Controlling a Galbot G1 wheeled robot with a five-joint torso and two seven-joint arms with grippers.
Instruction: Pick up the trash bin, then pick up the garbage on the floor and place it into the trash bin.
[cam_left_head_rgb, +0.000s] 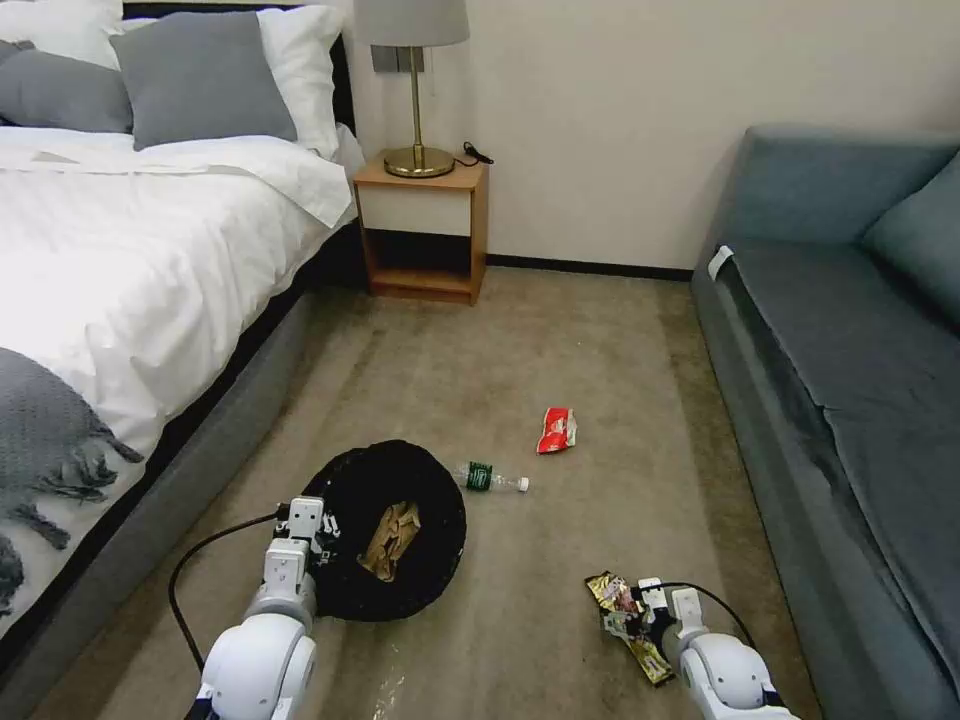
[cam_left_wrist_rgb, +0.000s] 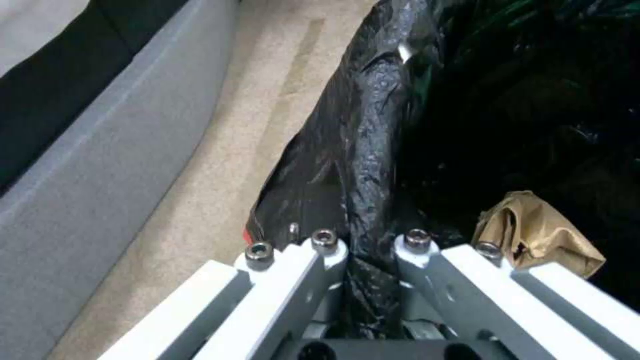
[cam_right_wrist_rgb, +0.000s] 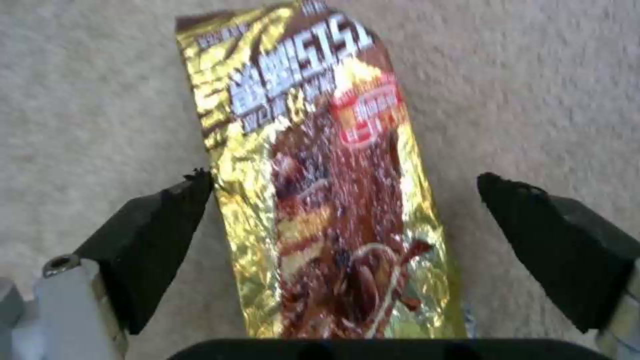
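Closing on a flat foil wrapper is the risky part: the snack wrapper (cam_right_wrist_rgb: 327, 200) lies pressed to the carpet (cam_left_head_rgb: 560, 340), and the right gripper (cam_right_wrist_rgb: 343, 200) has its jaws wide apart on either side of it, so in my judgement the pads may slide over the slick film or pinch carpet pile instead, and the wrapper could slip free on the way up. One pad sits right at the wrapper's edge while the other stands clear of it, so an uneven squeeze might push the wrapper sideways rather than fold it. In the head view this wrapper lies near the robot on the right, directly under that gripper. The left gripper (cam_left_wrist_rgb: 370, 245) is clamped on the black bag at the rim of the trash bin (cam_left_head_rgb: 395, 530), which sits near and left, beside the bed (cam_left_head_rgb: 150, 260); a thin bag pinched this way could tear or pull off the rim, tipping the bin. A tan crumpled wrapper (cam_left_head_rgb: 392, 540) already rests inside. The small bottle (cam_left_head_rgb: 490, 478) lies just beyond the bin's far right edge, and the red-and-white packet (cam_left_head_rgb: 557, 430) is farther off toward the sofa (cam_left_head_rgb: 850, 330).
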